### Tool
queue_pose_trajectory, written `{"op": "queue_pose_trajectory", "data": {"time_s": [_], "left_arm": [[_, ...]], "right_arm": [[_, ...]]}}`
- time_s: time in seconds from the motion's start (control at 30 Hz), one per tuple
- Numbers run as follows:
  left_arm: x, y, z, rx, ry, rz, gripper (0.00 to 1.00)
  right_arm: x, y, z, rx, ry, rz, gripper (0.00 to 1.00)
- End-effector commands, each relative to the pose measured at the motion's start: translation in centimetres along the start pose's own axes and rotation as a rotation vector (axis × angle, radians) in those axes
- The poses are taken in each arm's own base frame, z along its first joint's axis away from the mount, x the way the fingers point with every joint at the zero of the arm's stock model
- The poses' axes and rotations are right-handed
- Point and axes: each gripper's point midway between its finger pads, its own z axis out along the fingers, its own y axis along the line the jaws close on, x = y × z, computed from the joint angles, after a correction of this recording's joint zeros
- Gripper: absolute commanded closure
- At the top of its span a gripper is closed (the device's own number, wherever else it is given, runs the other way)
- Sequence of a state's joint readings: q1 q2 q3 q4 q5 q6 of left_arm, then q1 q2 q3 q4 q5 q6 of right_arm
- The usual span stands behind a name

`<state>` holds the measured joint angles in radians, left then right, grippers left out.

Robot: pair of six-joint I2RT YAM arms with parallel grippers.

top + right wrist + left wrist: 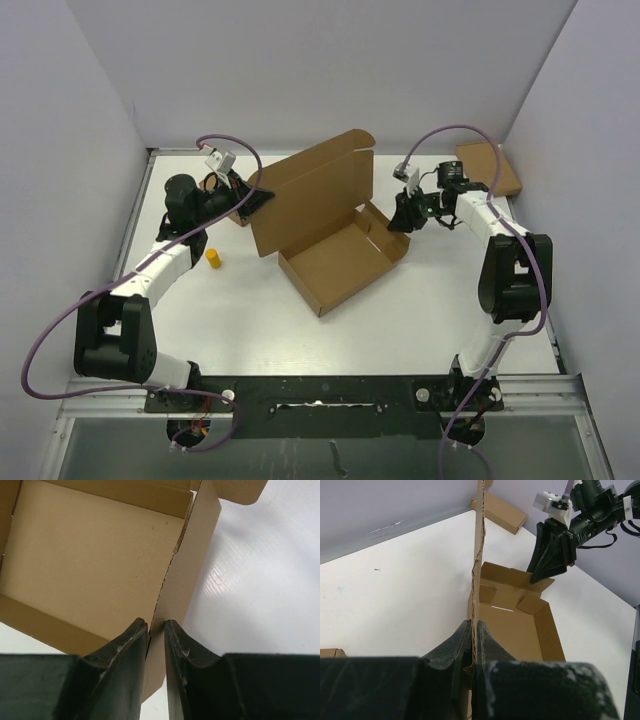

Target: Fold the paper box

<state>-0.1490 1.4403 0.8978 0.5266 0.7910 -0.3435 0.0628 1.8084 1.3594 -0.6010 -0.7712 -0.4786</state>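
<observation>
1. Top view: the paper box (340,255) lies mid-table (250,330). Its shallow tray sits open-side up and its big lid panel stands raised on the far-left side.
   - The left gripper (255,198) is at the lid's left edge, and the right gripper (402,218) is at the tray's far-right corner.
   - A small yellow object (213,258) stands on the table left of the tray, apart from it.
   - A flat cardboard box (490,168) lies in the far-right corner, well apart from the paper box.

2. Left wrist view: the left gripper (473,626) is clamped on the raised lid panel, which shows edge-on and runs upright from between the fingers (492,647). Both pads press on the cardboard with no gap.
   - Right of the panel lies the tray of the paper box (520,630), with its folded walls and corner tabs visible.
   - The right gripper (536,577) points down at the top of the tray's far wall.
   - The flat cardboard box (502,511) lies beyond, against the back wall.

3. Right wrist view: the right gripper (156,624) has its jaws a narrow slit apart, and nothing is clamped between them.
   - The slit lines up with a creased side flap of the paper box (100,555), which shows through the gap below the tips.
   - I cannot tell whether the fingers (130,647) touch the cardboard.
   - The tray's inside fills the left of this view, and the white table (255,585) fills the right.
</observation>
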Motion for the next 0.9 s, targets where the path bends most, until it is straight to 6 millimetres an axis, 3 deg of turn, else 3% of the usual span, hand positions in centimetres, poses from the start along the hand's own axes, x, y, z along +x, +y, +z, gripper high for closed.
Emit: {"op": "queue_pose_trajectory", "data": {"time_s": [0.0,0.33,0.7,0.87], "left_arm": [[-1.4,-0.6,0.2,0.035,-0.035,0.054,1.0],[-1.4,-0.7,0.2,0.037,-0.034,0.055,1.0],[-1.3,-0.6,0.2,0.038,-0.03,0.052,1.0],[-1.3,-0.7,0.2,0.039,-0.031,0.054,1.0]], "right_arm": [[-0.8,1.1,-0.1,-0.12,-0.069,0.066,0.76],[-0.8,0.9,-0.6,-0.204,-0.129,0.162,0.45],[-2.4,-0.5,-3.6,-0.242,-0.251,0.222,0.34],[-3.1,-2.7,-6.2,-0.174,-0.302,0.228,0.34]]}}
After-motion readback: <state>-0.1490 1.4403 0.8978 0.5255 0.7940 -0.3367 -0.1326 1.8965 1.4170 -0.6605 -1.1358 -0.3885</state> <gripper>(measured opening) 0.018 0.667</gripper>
